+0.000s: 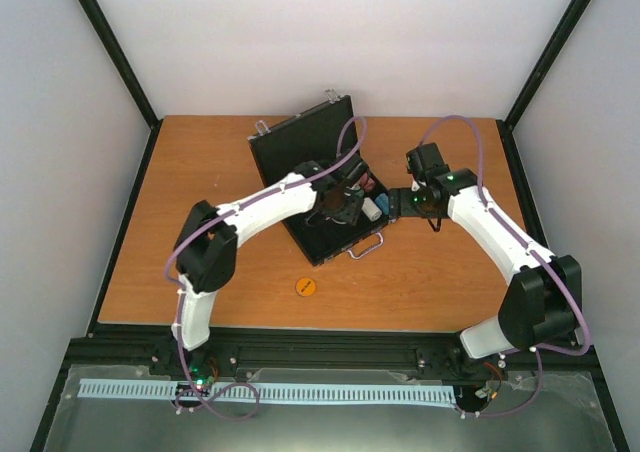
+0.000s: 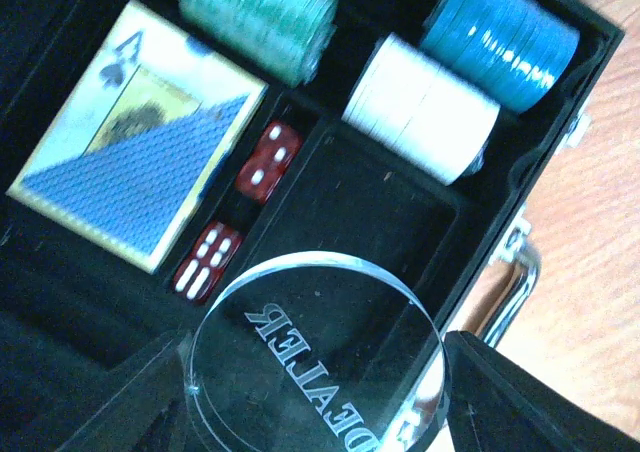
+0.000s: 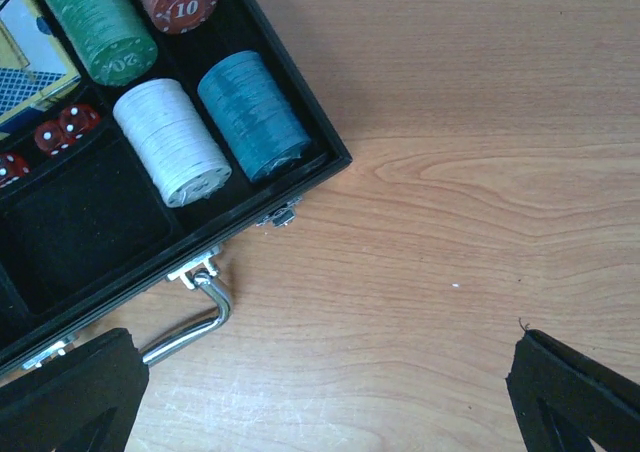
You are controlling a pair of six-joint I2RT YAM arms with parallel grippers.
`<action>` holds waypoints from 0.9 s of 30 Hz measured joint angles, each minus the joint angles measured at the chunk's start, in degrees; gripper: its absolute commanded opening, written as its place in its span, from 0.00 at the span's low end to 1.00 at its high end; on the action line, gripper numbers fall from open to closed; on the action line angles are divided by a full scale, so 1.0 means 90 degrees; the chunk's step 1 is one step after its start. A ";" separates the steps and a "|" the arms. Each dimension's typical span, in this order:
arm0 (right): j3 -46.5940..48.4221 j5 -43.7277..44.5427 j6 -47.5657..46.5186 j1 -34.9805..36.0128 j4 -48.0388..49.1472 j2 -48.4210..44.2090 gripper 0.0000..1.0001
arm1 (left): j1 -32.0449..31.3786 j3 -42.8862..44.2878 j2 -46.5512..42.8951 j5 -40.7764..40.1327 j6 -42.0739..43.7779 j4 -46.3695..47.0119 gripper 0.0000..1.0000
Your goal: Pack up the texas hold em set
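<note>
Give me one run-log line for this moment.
left gripper: shut on clear dealer disc, over case | right gripper: open, above table | orange disc: on table, outside case | chips, dice, card box: in case

One black case [image 1: 300, 147]. One card box [image 2: 140, 172]. Four chip stacks [image 3: 170, 142]: green, red, white and blue. Several red dice [image 2: 268, 160] show clearly. One clear disc [image 2: 320, 362], one orange disc [image 1: 306, 286].

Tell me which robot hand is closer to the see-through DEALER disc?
Left. The left gripper grips the clear disc between its fingers, above the open case. The right gripper hangs open over the table, just outside the case.
</note>
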 measured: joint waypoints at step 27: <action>-0.0430 -0.0551 -0.0214 -0.0631 0.0233 0.0119 1.00 | 0.0046 0.1107 0.1770 0.0663 0.0452 -0.0112 0.75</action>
